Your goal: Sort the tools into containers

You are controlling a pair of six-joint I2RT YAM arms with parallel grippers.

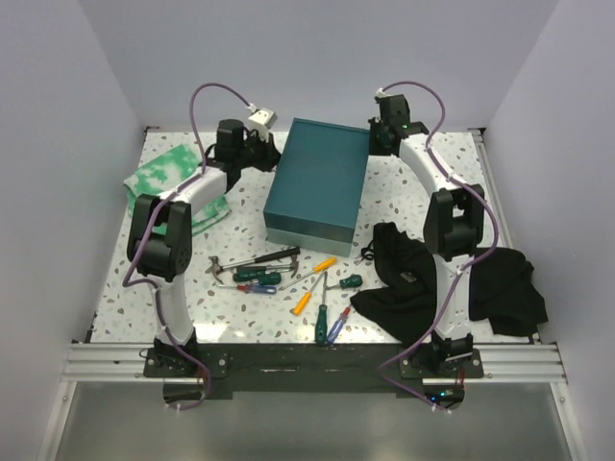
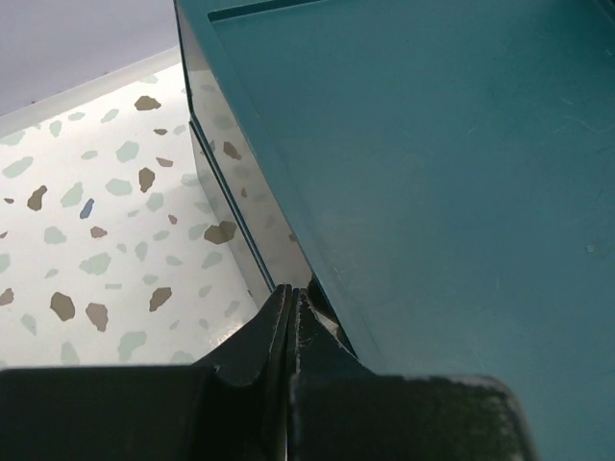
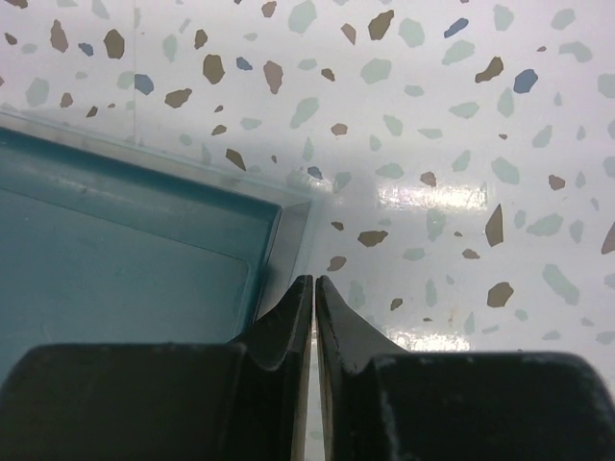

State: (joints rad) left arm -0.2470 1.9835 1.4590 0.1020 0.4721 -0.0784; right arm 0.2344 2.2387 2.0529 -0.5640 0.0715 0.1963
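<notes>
Well back from both grippers, toward the arm bases, every tool lies loose on the speckled table (image 1: 399,200): black-handled hammers (image 1: 267,258), green-handled screwdrivers (image 1: 258,276), orange-handled screwdrivers (image 1: 325,263) and a red-and-blue screwdriver (image 1: 337,324). None shows inside a container, so the sorting looks not yet begun. The dark-teal box (image 1: 317,178) is stacked on or in the clear box (image 1: 307,236); which one is unclear. The left gripper (image 2: 290,293) has its jaws pressed together, with the clear wall just ahead of its tips. The right gripper (image 3: 314,283) is narrowed to a sliver, with the clear rim's corner just left of it. Nothing shows between either pair. Probably the containers must be separated first; all the tools remain.
</notes>
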